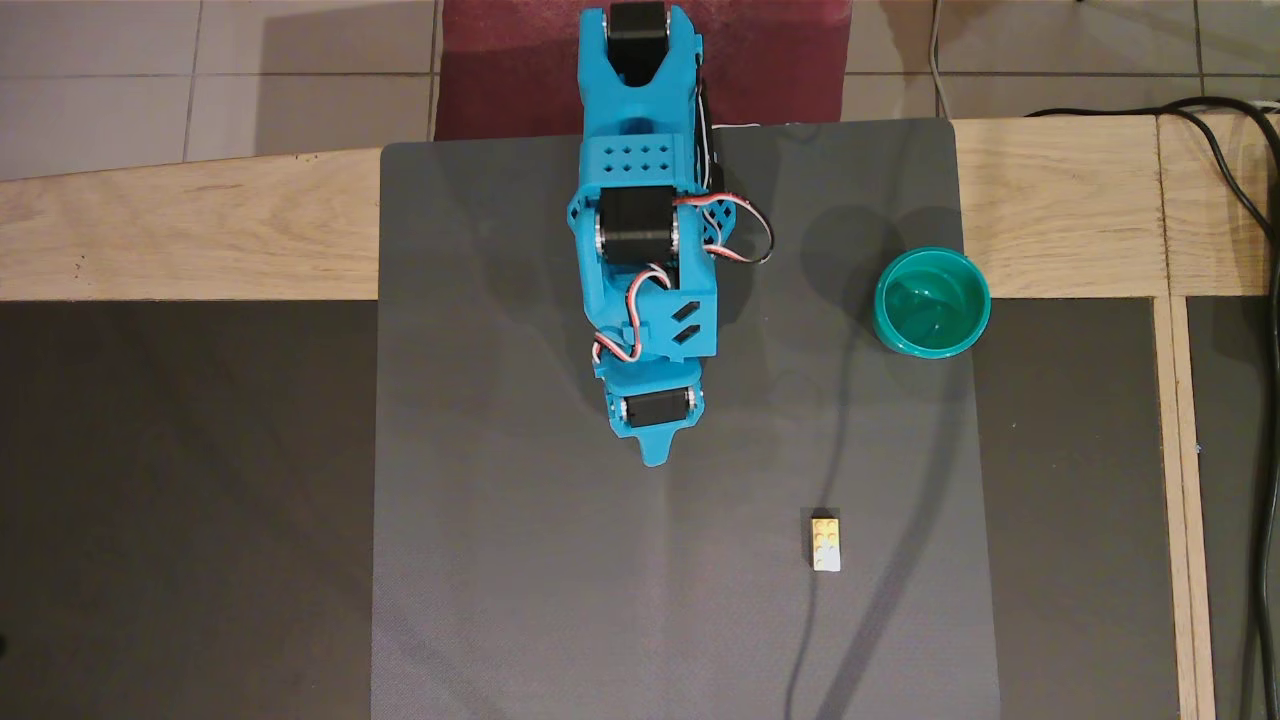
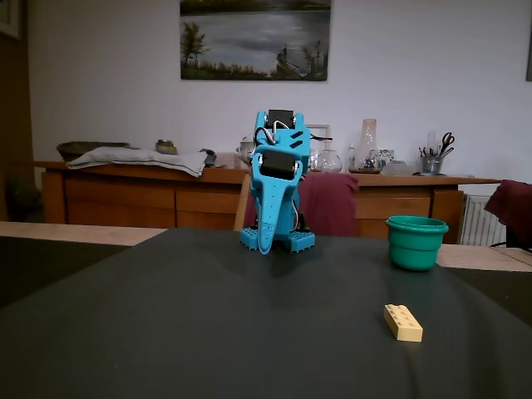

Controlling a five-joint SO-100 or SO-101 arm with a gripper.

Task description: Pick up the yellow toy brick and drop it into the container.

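One yellow toy brick (image 1: 826, 542) flat on the grey mat (image 1: 500, 560), studs up, long axis running toward and away from the arm's base in the overhead view, paler end farther from it. Well apart from the teal container (image 1: 932, 302) at the mat's right edge, open mat all around. Fingers (image 1: 655, 455) folded downward, empty; how far open, cannot tell. Wooden tabletop (image 1: 180, 230) beneath the mat.
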